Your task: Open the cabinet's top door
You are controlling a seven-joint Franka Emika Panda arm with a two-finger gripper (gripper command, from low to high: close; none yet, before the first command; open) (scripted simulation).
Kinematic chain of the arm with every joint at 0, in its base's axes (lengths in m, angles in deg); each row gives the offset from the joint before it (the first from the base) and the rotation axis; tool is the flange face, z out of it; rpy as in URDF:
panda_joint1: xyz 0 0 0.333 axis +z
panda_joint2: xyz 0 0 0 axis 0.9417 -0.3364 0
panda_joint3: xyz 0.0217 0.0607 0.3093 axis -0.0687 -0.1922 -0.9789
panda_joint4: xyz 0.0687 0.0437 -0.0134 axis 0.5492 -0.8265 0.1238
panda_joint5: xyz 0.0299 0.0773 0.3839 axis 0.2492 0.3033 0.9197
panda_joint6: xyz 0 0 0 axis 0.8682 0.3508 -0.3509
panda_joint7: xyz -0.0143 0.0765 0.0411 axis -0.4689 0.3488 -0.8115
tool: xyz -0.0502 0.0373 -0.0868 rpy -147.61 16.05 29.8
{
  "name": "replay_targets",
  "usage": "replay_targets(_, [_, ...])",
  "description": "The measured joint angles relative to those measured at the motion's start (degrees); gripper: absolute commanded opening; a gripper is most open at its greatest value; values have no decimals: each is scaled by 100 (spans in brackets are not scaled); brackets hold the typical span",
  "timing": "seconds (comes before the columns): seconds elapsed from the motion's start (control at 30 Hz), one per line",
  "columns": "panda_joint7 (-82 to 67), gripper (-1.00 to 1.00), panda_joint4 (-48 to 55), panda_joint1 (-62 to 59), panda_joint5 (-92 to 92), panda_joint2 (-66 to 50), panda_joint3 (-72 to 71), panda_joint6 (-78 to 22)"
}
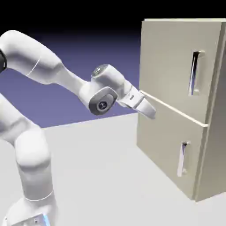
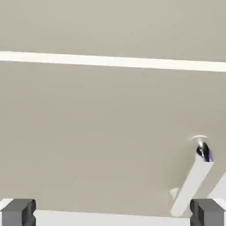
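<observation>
1. My jaws stand wide apart with nothing between them; in the hand view one fingertip shows at each bottom corner.
2. The cabinet stands at the exterior view's right, and its top door is the larger panel above the pale seam. The vertical silver handle I want is near that door's far right edge, higher than my hand.
3. Nothing of the opening itself shows as done: both doors look closed, and I have no hold on the handle. I judge I am at the approach.
4. My hand view is mostly the bottom door and its shorter handle, so I am aimed too low. Left to do: rise, move across to the upper handle, grip it and pull the door open.
5. I can read no brand, label or writing on the doors. Small dark markings show on my wrist and base, too small to make out.
</observation>
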Motion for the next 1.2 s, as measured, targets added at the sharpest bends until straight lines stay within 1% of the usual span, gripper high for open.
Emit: replay_targets(1.2, [6893,0,1996,3072,-8970,851,3346,-202])
